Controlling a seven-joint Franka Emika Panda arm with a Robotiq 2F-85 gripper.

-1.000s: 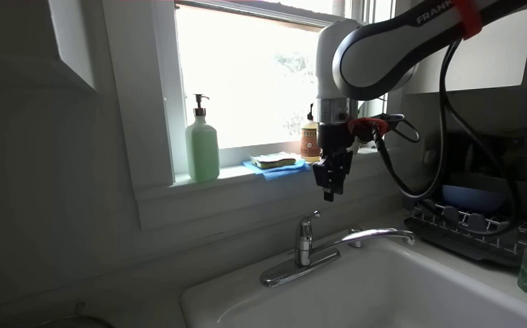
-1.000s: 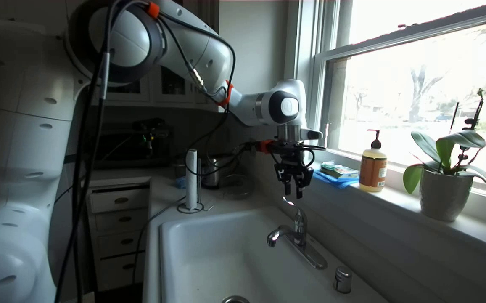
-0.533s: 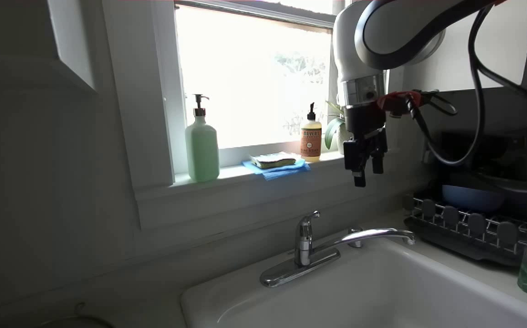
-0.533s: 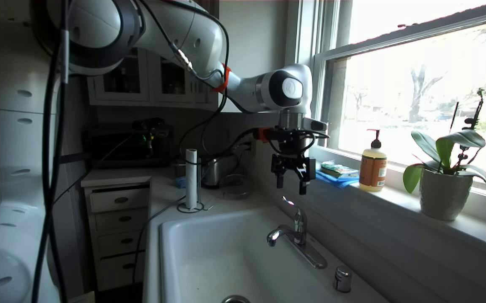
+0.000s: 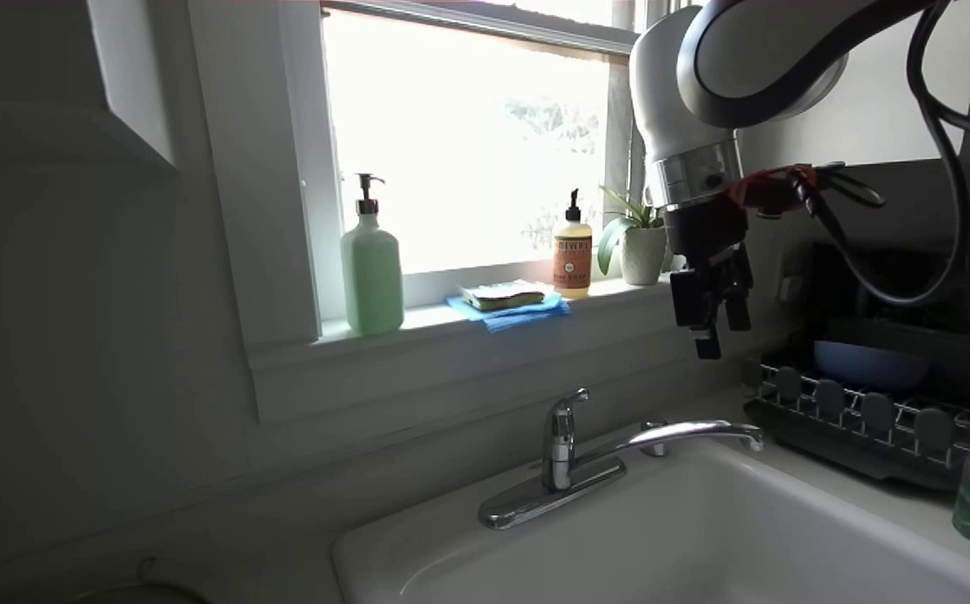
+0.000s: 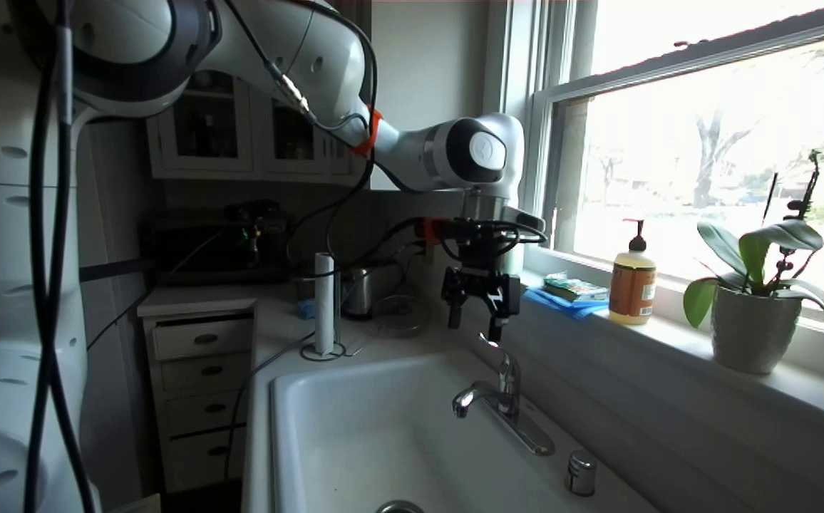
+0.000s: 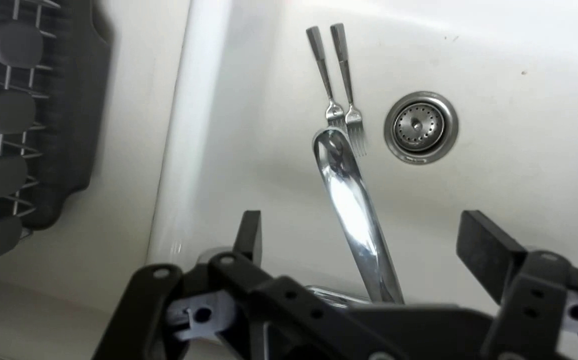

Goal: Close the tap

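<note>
Fingers shifted sideways and rose since the earlier frame; spread wide, nothing held. Tap below them, apart, lever tilted up. Guess: approach step; next, line up over lever, push down.

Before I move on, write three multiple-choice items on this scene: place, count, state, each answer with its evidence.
1. Where is the sponge?
A) in the dish rack
B) on the blue cloth
C) beside the drain

2. How many forks show in the sink?
A) one
B) four
C) two

3. How does the tool above the tap stand?
A) open, holding nothing
B) shut on the lever
C) shut on a fork

1 B: both exterior views show it there, on the windowsill.
2 C: the wrist view shows a pair.
3 A: its fingers stand wide apart, gripping nothing.
</note>
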